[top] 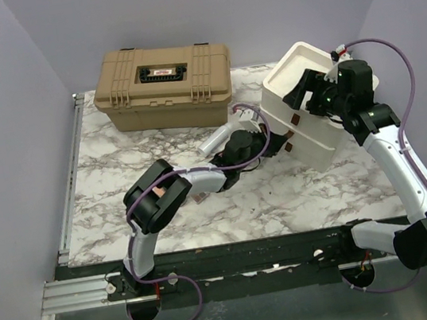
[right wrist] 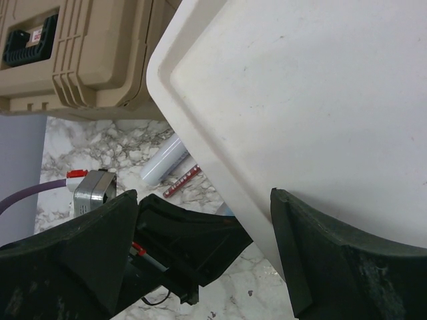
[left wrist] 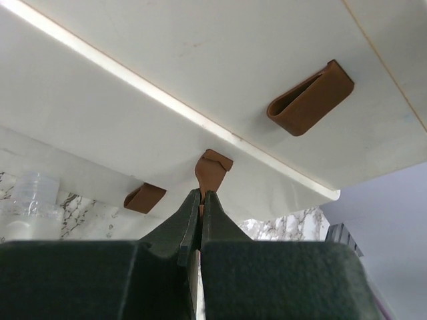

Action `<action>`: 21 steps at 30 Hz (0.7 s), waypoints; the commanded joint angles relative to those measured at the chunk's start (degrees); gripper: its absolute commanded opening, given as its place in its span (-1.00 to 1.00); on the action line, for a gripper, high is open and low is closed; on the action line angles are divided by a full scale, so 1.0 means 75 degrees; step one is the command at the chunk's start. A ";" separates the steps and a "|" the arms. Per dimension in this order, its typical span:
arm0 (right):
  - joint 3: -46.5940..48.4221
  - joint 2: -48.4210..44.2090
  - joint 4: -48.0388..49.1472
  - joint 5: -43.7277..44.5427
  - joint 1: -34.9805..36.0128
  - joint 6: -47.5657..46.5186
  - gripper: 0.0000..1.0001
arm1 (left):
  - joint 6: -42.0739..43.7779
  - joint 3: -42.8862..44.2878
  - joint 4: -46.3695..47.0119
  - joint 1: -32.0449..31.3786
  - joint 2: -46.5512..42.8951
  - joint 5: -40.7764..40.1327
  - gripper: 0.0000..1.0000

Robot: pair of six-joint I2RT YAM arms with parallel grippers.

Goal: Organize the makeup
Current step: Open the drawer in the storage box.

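Pinching the brown drawer tab (left wrist: 213, 167), left hand (left wrist: 201, 195) pressed together; right hand (right wrist: 202, 200) spread wide around white box (right wrist: 300, 100) corner.

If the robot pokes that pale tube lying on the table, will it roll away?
Probably yes. The pale tube is a smooth round cylinder lying on its side on the marble table, so a sideways poke would likely roll it. It looks stiff and small, so probably light.

Pale tube (right wrist: 163, 160): far end hidden behind white box (right wrist: 300, 100).
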 commanded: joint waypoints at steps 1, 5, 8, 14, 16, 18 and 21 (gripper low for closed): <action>-0.0108 0.0200 -0.1038 0.0177 0.0060 -0.0094 0.74 | 0.0115 -0.0260 -0.0107 0.0003 -0.0251 -0.0089 -1.00; -0.0126 0.0245 -0.1049 0.0341 0.0059 -0.0167 0.74 | 0.0396 -0.0385 -0.0134 -0.0015 -0.0406 0.0025 -1.00; -0.0142 0.0295 -0.1101 0.0501 0.0060 -0.0293 0.74 | 0.0838 -0.0333 -0.0362 -0.0032 -0.0526 0.0286 -1.00; -0.0103 0.0302 -0.1208 0.0432 0.0053 -0.0434 0.75 | 0.1027 0.0134 -0.0885 -0.0051 -0.0376 0.0245 -0.23; -0.0075 0.0260 -0.1237 0.0394 0.0055 -0.0434 0.75 | 0.1205 0.0413 -0.1199 -0.0044 -0.0247 0.0160 -0.01; -0.0093 0.0204 -0.1213 0.0328 0.0058 -0.0419 0.75 | 0.1274 0.0794 -0.1616 -0.0007 -0.0069 0.0133 0.08; -0.0108 0.0148 -0.1165 0.0240 0.0060 -0.0381 0.75 | 0.1157 0.1300 -0.1974 0.0052 0.0218 0.0260 0.08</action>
